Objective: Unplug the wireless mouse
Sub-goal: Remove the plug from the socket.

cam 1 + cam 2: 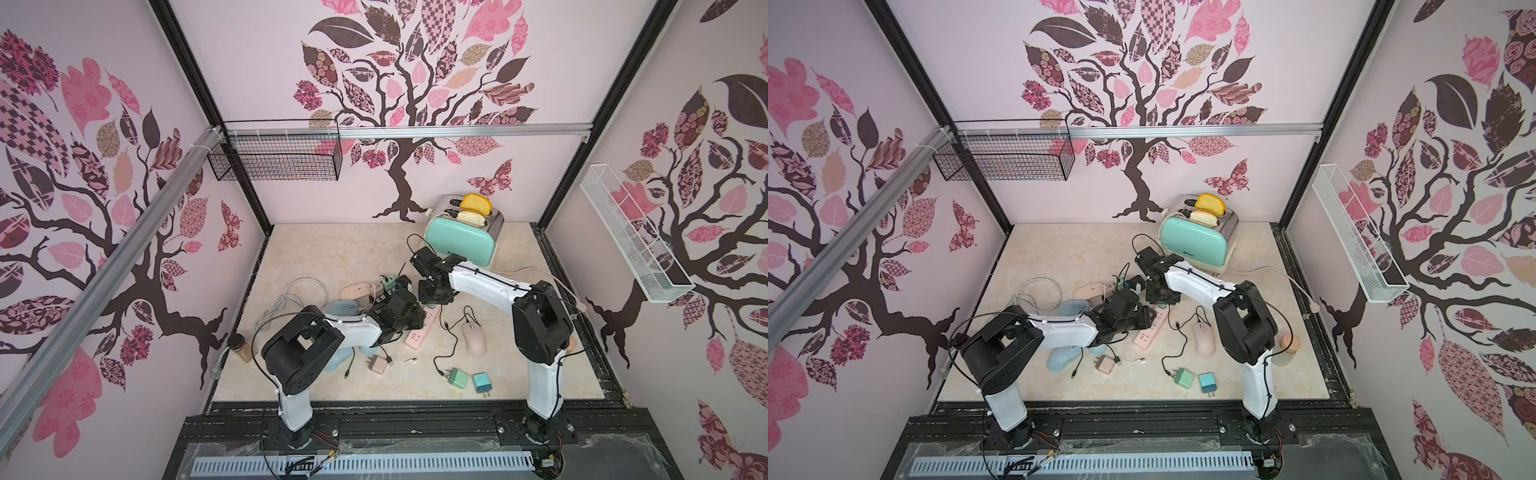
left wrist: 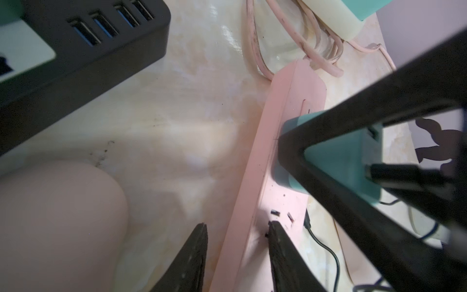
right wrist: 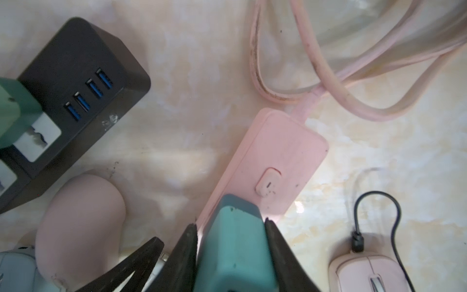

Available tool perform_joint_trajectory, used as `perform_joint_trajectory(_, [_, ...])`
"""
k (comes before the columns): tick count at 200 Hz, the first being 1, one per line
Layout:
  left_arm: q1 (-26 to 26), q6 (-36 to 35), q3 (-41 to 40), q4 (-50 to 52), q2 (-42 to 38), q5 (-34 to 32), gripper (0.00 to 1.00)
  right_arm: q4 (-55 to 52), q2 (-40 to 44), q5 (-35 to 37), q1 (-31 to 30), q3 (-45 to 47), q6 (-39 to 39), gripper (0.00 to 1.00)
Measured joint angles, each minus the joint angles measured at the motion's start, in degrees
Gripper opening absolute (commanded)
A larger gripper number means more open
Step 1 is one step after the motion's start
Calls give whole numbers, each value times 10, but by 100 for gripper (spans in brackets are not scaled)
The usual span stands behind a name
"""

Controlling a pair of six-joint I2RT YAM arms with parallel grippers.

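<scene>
Two claws work one strip [image 1: 417, 337], long axis 1 to 7 o'clock in a top view. Right claw [image 3: 231, 232] is clamped on the charger [image 3: 235, 255] near the 1 o'clock end; left claw [image 2: 237, 225], half-open, straddles the strip's edge toward 7, gripping nothing.

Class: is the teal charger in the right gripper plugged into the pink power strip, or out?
In. The charger stands seated on the strip, no prongs showing, right gripper clamped on its sides.
</scene>
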State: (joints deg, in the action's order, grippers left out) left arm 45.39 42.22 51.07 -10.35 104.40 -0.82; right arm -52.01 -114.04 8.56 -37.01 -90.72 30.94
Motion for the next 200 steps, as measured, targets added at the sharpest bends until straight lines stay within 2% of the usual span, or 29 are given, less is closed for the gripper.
perform_joint_trajectory(52, [3,-3,7,0,12,-7,39,-1,-11,-31,15,-5,51,0])
perform_joint_trajectory(116, [3,-6,11,3,14,-5,35,-32,-26,-124,55,-33,68,0])
perform_joint_trajectory(144, [-1,-5,13,-7,20,13,33,-8,-9,-88,40,-9,58,0])
perform_joint_trajectory(181, [-6,-2,13,-20,27,52,32,149,87,-36,-2,148,58,0])
perform_joint_trajectory(200, [-6,-2,13,-23,28,57,31,127,75,-47,1,123,56,0])
